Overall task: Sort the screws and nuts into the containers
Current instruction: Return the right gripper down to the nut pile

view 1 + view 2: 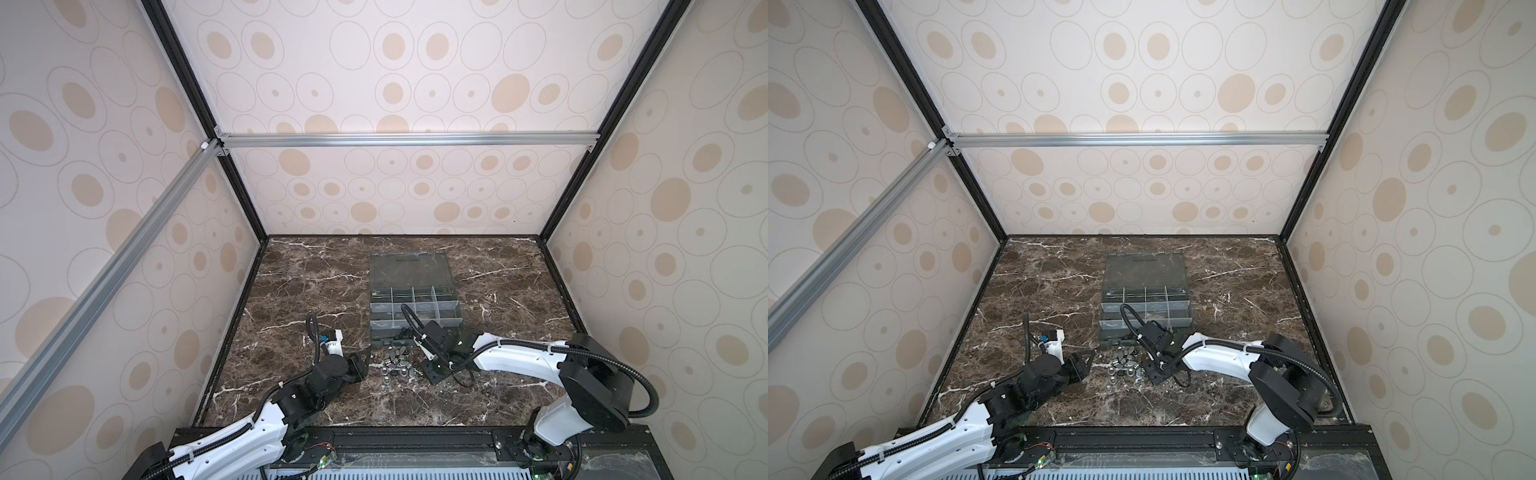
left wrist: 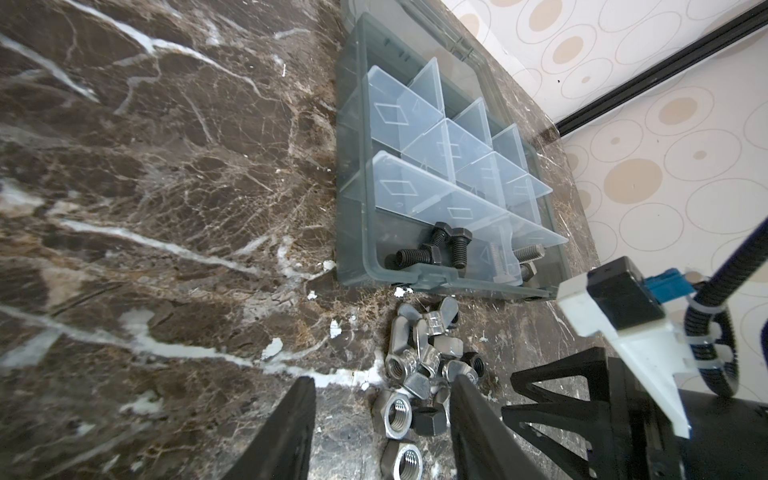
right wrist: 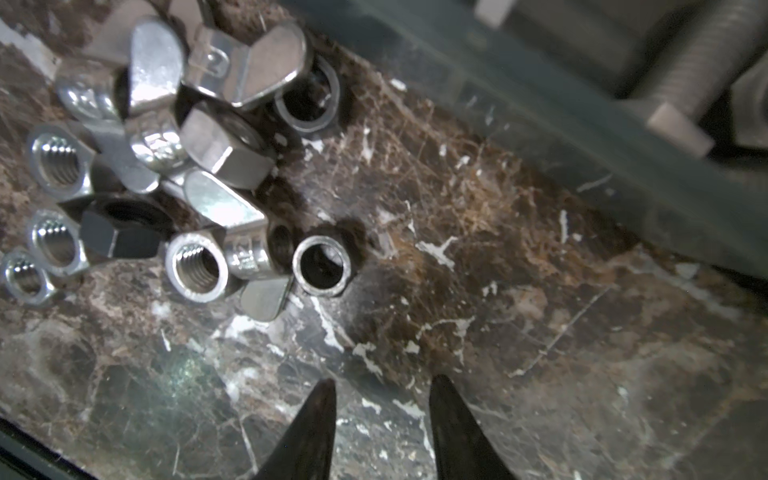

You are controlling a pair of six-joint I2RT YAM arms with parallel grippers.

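A pile of silver and dark nuts [image 1: 397,365] [image 1: 1126,368] lies on the marble just in front of the organizer box [image 1: 371,309] [image 1: 1102,309], whose clear lid is folded back. Black screws [image 2: 432,249] and silver screws [image 2: 525,252] lie in the box's nearest containers. My left gripper [image 2: 382,380] [image 1: 365,358] stands open at the pile's edge, with a silver hex nut [image 2: 392,413] and a black nut [image 2: 430,420] lying loose beyond its fingertips. My right gripper [image 3: 384,380] [image 1: 405,338] is open over bare marble, beside the nuts [image 3: 187,166] and the box wall [image 3: 540,124].
The enclosure's patterned walls and black frame posts surround the marble table [image 1: 498,374]. The open lid [image 1: 411,270] lies flat behind the box. Translucent dividers [image 2: 436,137] stand in the far compartments. The two arms come close together over the pile.
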